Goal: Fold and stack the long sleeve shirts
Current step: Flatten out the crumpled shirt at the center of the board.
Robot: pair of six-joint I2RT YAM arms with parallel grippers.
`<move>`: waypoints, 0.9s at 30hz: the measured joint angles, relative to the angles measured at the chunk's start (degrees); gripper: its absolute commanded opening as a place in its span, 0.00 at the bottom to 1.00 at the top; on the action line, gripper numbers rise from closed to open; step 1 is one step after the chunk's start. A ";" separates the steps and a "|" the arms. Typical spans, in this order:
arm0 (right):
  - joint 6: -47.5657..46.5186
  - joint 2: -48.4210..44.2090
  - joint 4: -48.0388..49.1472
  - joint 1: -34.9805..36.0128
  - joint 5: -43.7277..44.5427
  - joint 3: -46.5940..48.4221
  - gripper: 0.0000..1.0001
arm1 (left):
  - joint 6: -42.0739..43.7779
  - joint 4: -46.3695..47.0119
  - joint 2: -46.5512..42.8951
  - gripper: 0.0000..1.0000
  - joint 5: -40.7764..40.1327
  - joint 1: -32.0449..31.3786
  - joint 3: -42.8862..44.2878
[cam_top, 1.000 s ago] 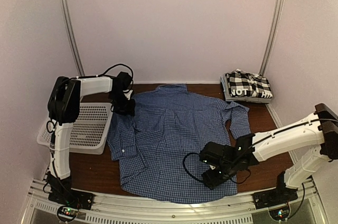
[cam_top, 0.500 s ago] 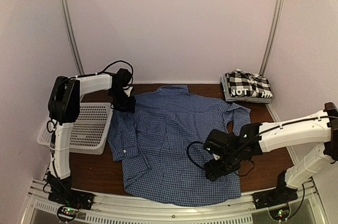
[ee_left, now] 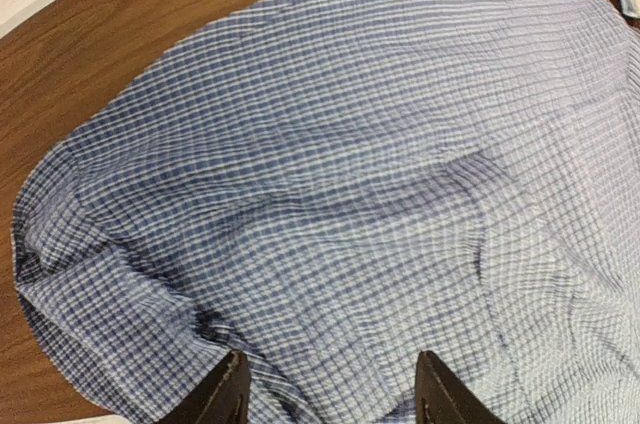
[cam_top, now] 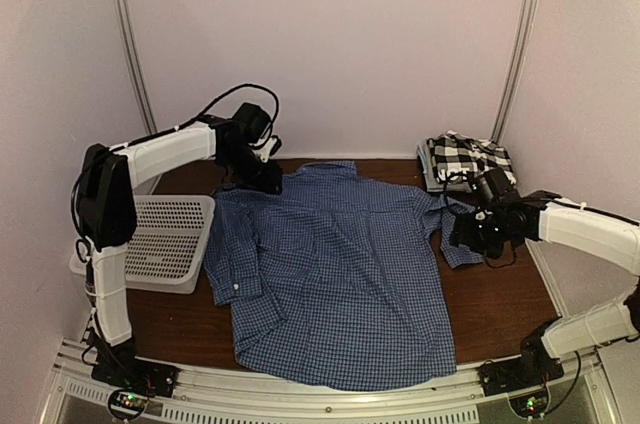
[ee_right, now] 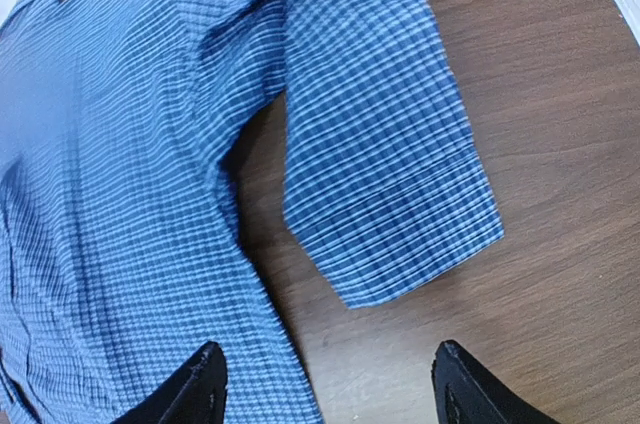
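Status: roughly half done, by our read. The black-and-white shirt [cam_top: 468, 159] is folded into a compact bundle in the far right corner of the table [cam_top: 510, 294], lettering facing the arms, on a grey layer we can't identify. The blue shirt [cam_top: 330, 274] is the open item. It lies spread flat across the middle of the table, collar [cam_top: 332, 166] at the far edge, hem toward the arm bases, no body fold in it. Its left-side sleeve [cam_top: 230, 254] is doubled back along the shirt's left edge, just beside the basket [cam_top: 160, 234]. Its right-side sleeve [ee_right: 390, 164] sticks out to the right, looking doubled short, cuff end flat on the wood. The left gripper [ee_left: 330, 399] is over the far-left shoulder near the collar, jaws apart; the only cloth between them is what lies below, and we see no pinch. We can't tell whether the tips touch the fabric. The right gripper [ee_right: 325, 384] hangs over the wood just off the right-side sleeve's cuff end, jaws wide apart, carrying nothing. So neither arm has hold of the shirt. Left to do, as we judge it: bring both sleeves in over the body, fold the body down to about the footprint of the black-and-white shirt, then carry it over and set it on that bundle. Likely next is a pick at the right-side cuff, given where the right gripper sits.
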 measured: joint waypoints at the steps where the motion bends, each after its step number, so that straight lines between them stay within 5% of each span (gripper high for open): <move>1: -0.24 0.07 1.09 -1.84 -0.20 -0.94 0.72 | -0.20 0.07 -0.33 0.57 0.26 -1.14 -0.15; 12: -3.41 6.67 14.73 -19.47 -2.89 -6.54 0.73 | -5.55 3.32 -8.66 0.56 5.79 -12.76 -21.90; 27: -5.16 16.74 23.98 -20.41 -9.18 -6.82 0.62 | -11.56 6.40 -19.47 0.54 9.03 -14.40 -44.65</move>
